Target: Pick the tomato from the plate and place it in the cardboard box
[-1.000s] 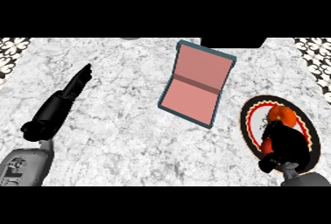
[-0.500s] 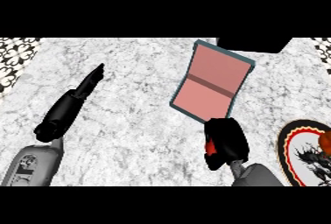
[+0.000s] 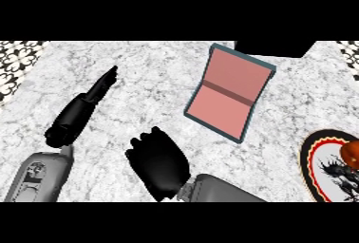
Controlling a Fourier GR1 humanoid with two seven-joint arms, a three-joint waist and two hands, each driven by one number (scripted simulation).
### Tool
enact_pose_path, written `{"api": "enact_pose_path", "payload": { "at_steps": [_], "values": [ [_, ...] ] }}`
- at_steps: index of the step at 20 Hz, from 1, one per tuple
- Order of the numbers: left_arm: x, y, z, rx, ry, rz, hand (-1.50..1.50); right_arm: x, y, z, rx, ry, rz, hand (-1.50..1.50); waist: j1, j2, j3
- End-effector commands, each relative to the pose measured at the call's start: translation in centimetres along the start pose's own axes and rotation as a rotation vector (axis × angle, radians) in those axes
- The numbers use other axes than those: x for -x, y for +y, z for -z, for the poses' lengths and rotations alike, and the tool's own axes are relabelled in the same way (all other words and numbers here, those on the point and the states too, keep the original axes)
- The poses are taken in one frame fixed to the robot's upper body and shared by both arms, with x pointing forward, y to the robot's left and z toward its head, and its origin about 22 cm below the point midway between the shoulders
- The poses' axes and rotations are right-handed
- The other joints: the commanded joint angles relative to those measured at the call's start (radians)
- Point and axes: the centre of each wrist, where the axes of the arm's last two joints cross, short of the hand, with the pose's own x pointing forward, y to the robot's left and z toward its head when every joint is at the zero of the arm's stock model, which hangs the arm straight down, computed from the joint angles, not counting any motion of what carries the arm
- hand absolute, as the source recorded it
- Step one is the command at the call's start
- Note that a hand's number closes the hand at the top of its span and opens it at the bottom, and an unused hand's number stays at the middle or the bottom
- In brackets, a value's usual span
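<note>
Right hand (image 3: 160,165) farther left (holding the tomato)

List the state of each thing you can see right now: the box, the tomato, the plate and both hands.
Box: open, lying flat on the counter, nothing inside.
Tomato: held in the right hand, hidden by it.
Plate: flat on the counter, partly cut off by the view's edge.
Left hand: open, fingers straight, holding nothing.
Right hand: fingers curled around the tomato, over the bare counter left of the box.
</note>
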Motion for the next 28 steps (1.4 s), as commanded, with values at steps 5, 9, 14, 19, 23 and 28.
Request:
{"api": "enact_pose_path", "payload": {
  "at_steps": [5, 9, 14, 19, 23, 28],
  "values": [
    [0.9, 2.4, -1.4, -0.043, 0.030, 0.009, 0.00, -2.7, -6.9, 1.8, 0.253, 0.113, 0.146, 1.50, -0.052, -0.012, -0.001],
    [0.1, 2.4, -1.9, -0.050, 0.028, 0.018, 0.00, 0.0, -9.7, 3.8, 0.374, 0.305, 0.244, 1.50, -0.058, -0.012, 0.000],
    [0.9, 2.0, -2.5, -0.059, 0.022, 0.011, 0.00, 2.7, -10.4, 6.2, 0.428, 0.420, 0.264, 1.50, -0.072, -0.008, 0.000],
    [1.2, 1.8, -1.0, -0.069, 0.030, 0.009, 0.00, 6.2, -10.7, 8.8, 0.439, 0.496, 0.259, 1.50, -0.075, -0.004, 0.000],
    [1.4, 1.9, -1.3, -0.059, 0.027, 0.003, 0.00, 10.9, -12.9, 9.3, 0.291, 0.534, 0.145, 1.50, -0.073, -0.001, -0.001],
    [-0.2, 1.9, -1.7, -0.064, 0.010, 0.026, 0.00, 16.5, -10.2, 7.3, 0.027, 0.597, 0.168, 1.50, -0.073, -0.005, 0.000]
  ]
}}
